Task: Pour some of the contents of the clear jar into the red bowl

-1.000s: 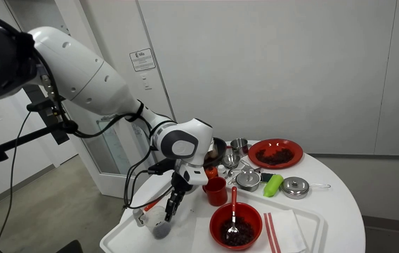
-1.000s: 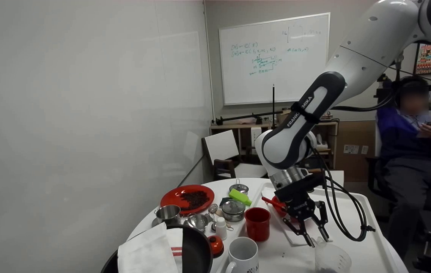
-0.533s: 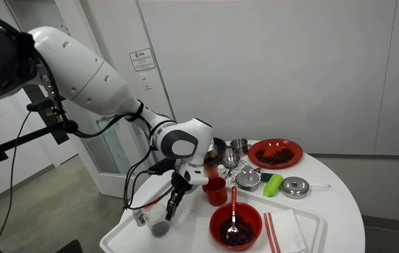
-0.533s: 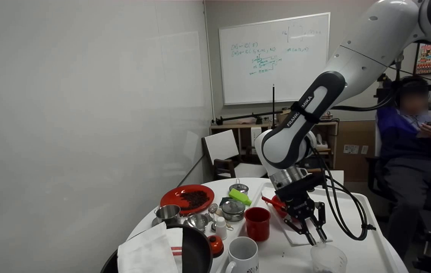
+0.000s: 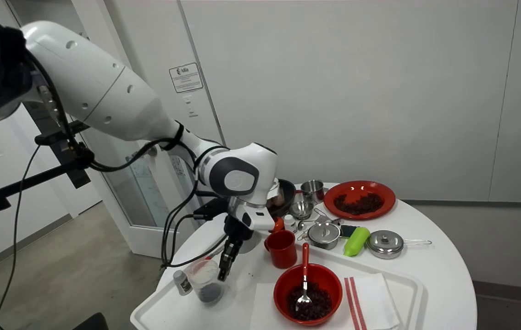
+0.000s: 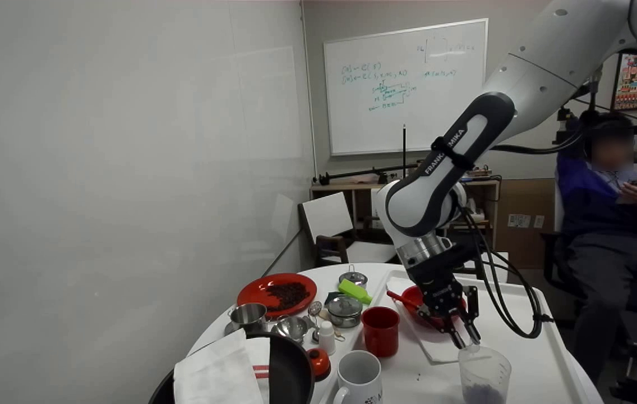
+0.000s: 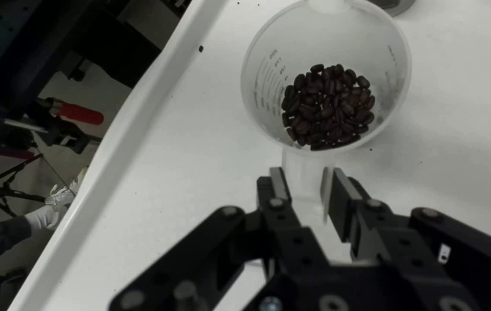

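Grasp looks done, lift begun; pour still to come. Hand point(image 7: 307, 183) drawn in tight on the handle point(image 7: 307, 163) of the clear measuring cup point(image 6: 485, 367) (coffee beans point(image 7: 327, 108) inside), near the left edge of the surface point(image 5: 446, 279) in an exterior view; red bowl point(image 5: 283, 286) further in. Cup and arm point(image 5: 104, 91) sit higher than a second ago.

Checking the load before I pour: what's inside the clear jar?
The wrist view shows dark beans gathered at the bottom of the clear jar. The uppermost beans cover whatever lies beneath them, so that stays unseen.
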`<state>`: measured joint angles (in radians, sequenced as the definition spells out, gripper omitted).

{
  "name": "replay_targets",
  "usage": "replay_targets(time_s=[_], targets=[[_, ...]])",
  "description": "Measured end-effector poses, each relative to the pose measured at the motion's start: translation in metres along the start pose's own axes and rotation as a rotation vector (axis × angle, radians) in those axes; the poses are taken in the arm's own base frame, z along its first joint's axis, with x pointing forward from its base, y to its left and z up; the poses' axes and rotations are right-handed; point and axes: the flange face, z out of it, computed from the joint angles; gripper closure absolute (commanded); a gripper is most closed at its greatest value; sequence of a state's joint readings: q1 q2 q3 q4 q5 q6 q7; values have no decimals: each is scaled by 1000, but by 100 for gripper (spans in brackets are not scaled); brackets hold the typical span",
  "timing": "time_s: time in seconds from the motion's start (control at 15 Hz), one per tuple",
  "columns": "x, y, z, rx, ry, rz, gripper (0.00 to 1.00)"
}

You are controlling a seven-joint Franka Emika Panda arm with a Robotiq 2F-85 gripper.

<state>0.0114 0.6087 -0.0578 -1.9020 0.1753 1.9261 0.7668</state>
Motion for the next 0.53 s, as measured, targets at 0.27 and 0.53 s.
replay_targets(time_s=[0.27, 0.53], targets=[[-10, 15, -39, -67, 44, -32, 88], [-7, 30, -84, -127, 101, -53, 88]])
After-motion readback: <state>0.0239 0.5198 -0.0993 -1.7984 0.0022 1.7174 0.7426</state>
